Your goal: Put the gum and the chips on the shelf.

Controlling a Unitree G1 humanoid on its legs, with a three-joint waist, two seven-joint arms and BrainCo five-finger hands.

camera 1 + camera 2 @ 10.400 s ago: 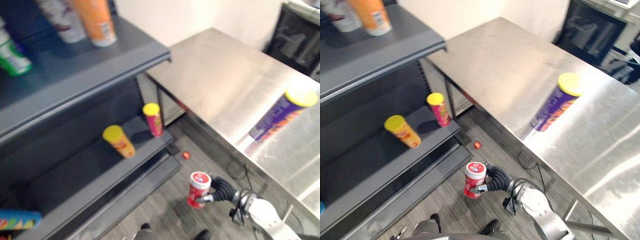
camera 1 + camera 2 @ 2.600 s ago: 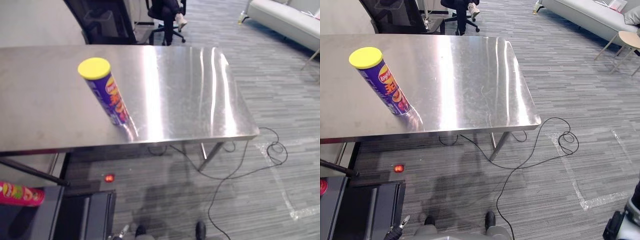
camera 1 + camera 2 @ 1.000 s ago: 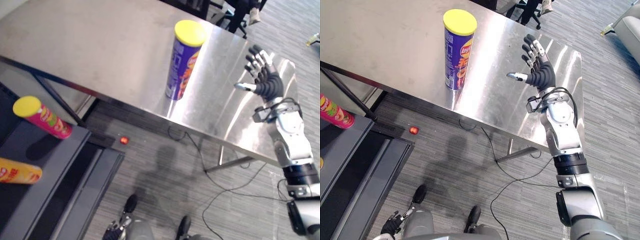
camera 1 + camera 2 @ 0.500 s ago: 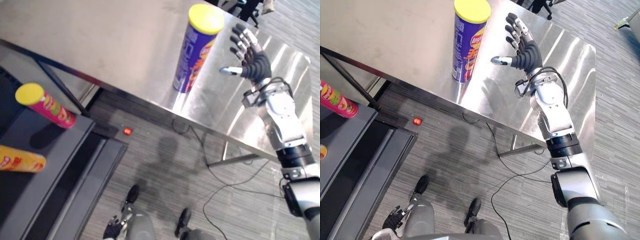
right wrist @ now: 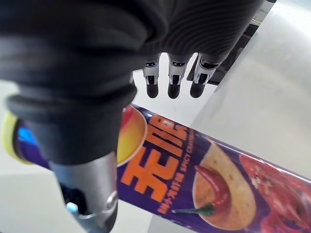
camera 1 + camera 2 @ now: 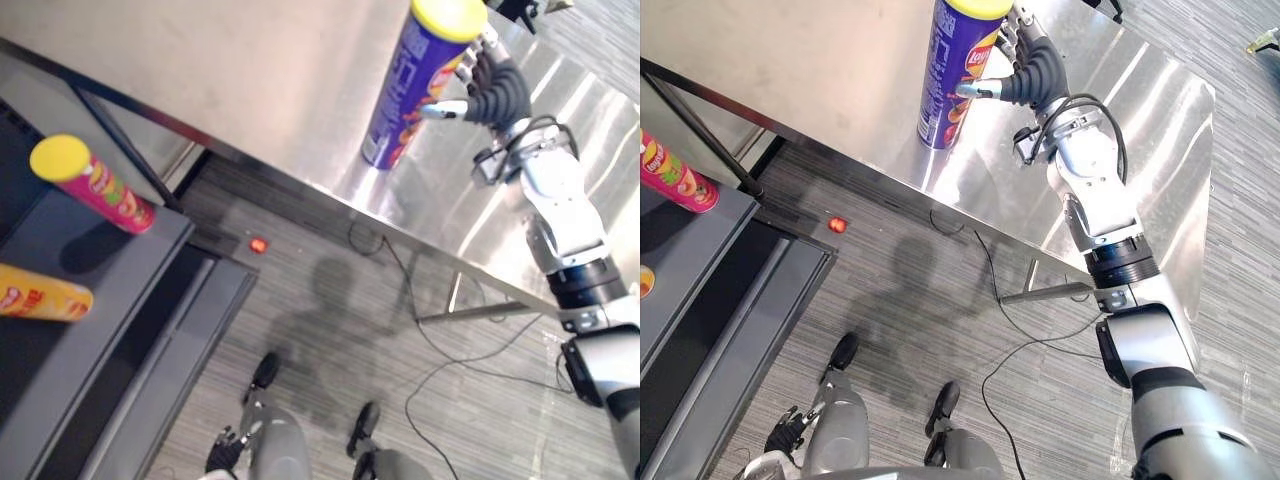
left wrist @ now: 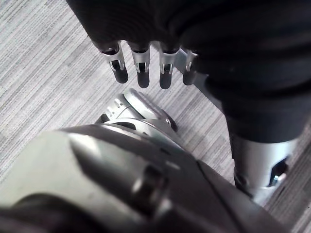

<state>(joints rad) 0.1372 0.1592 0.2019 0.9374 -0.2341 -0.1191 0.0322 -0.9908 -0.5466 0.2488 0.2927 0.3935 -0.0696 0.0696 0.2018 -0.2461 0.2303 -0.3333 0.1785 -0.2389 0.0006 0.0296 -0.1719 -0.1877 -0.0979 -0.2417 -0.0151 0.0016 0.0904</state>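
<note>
A tall purple chips can (image 6: 412, 85) with a yellow lid stands upright on the steel table (image 6: 230, 60), near its front edge. My right hand (image 6: 497, 92) is right beside the can with its fingers straight. Its thumb (image 6: 975, 92) reaches across the can's front and the fingers (image 5: 172, 77) pass along its far side. In the right wrist view the can (image 5: 194, 174) lies between thumb and fingers, which are not curled round it. My left hand (image 7: 146, 24) hangs low over the floor, its fingers relaxed and holding nothing.
A dark grey shelf (image 6: 110, 330) stands at the left. On it a pink can (image 6: 92, 186) with a yellow lid and an orange can (image 6: 40, 300) stand upright. A small red object (image 6: 258, 244) lies on the floor under the table edge.
My right hand has moved left from open table to the purple can, its thumb now in front of the can. The view has also shifted.
</note>
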